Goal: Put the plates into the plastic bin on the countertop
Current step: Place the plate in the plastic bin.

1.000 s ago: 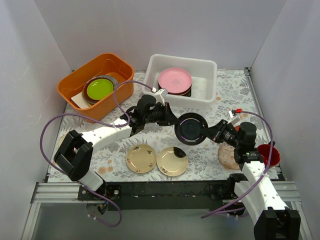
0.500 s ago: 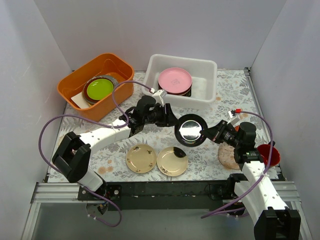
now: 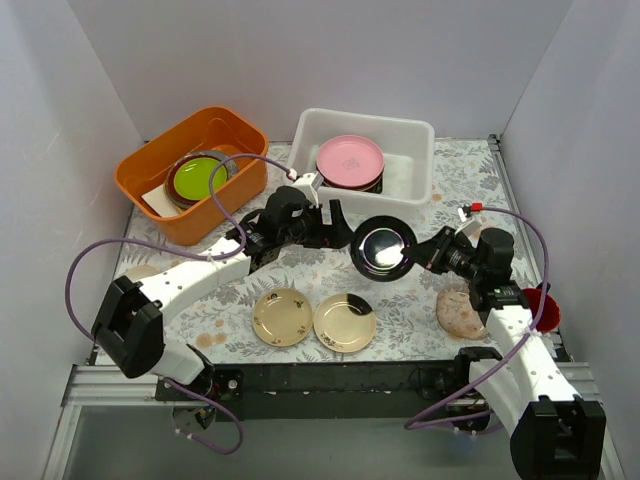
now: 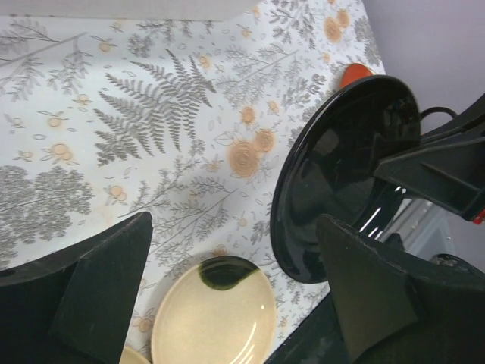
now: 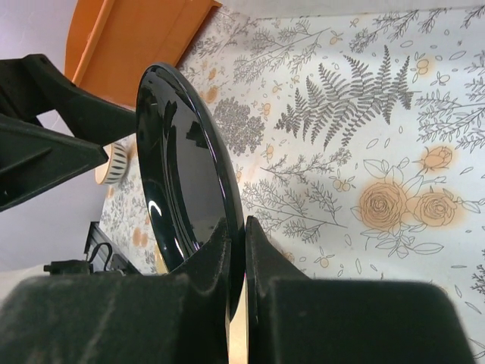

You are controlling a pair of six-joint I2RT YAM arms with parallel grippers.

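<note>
- Top external view: The right gripper (image 3: 420, 257) pinched the right-hand edge of a glossy black plate (image 3: 384, 250). It held the plate tilted in the air above the fern-printed countertop (image 3: 462, 180), just in front of the white plastic bin (image 3: 412, 205) and outside it. The left gripper (image 3: 343, 228) stood spread wide just beside the plate's left edge, with nothing in its grasp. A pink plate (image 3: 350, 160) lay on top of darker dishes inside the bin. A flowered cream plate (image 3: 281, 316) and a blotched cream plate (image 3: 345, 322) sat side by side near the front edge. A speckled pinkish plate (image 3: 460, 312) lay beside the right arm, with a red cup (image 3: 545, 305) near it. A lime-green plate (image 3: 198, 177) rested in the orange tub (image 3: 150, 188).
- Left wrist view: The left gripper's fingers (image 4: 95, 292) filled the two lower corners, far apart, with only countertop and the blotched cream plate showing between them. The black plate stood on edge to the right, beyond the right-hand finger, with the other arm's dark finger laid against its rim.
- Right wrist view: The right gripper's fingers (image 5: 204, 303) pressed together on the plate's rim. The plate rose nearly upright and edge-on over the fern and rose print. The left gripper's dark fingers reached in from the left behind the plate, and a corner of the orange tub showed at the top.
</note>
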